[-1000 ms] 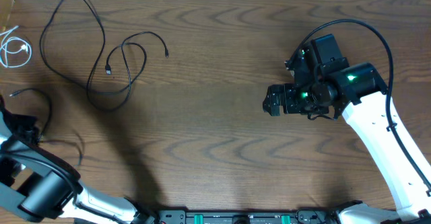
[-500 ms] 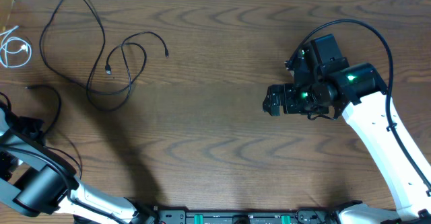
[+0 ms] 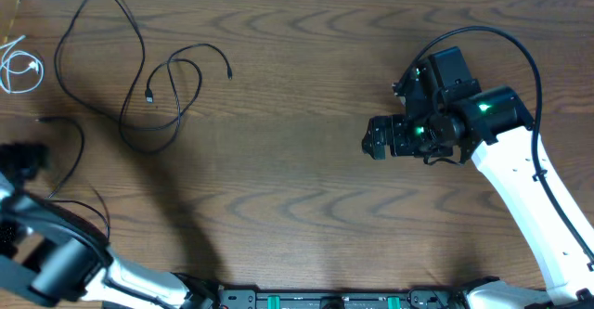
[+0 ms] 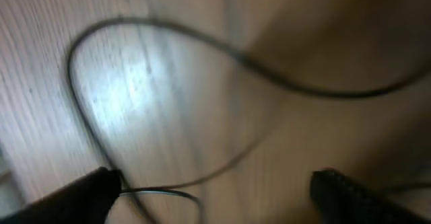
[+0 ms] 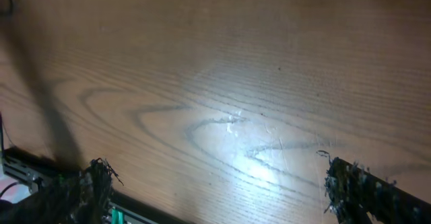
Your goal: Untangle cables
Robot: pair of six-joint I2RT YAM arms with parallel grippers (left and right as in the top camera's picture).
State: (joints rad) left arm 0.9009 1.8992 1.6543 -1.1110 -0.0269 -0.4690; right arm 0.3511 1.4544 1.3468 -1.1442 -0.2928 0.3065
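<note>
One long black cable [image 3: 139,75] lies in loose loops at the far left of the wooden table. A small white cable [image 3: 19,68] is coiled at the left edge. A second black cable [image 3: 81,140] curves beside my left gripper [image 3: 26,153]. In the left wrist view this cable [image 4: 202,46] arcs over the wood, blurred, and a strand [image 4: 158,193] runs up against the left fingertip [image 4: 84,196]. The left gripper [image 4: 215,194] is open, holding nothing. My right gripper [image 3: 376,142] hovers open right of centre, with bare wood between its fingers [image 5: 215,183].
The right arm's white link [image 3: 529,207] slants to the front right corner, with its thick black lead [image 3: 520,49] arching above it. A dark rail with green lights [image 3: 306,300] runs along the front edge. The left arm [image 3: 56,263] fills the front left corner.
My left gripper has gone from shut to open and let go of the black cable, which now lies slack a little further right. The right arm has not moved.
</note>
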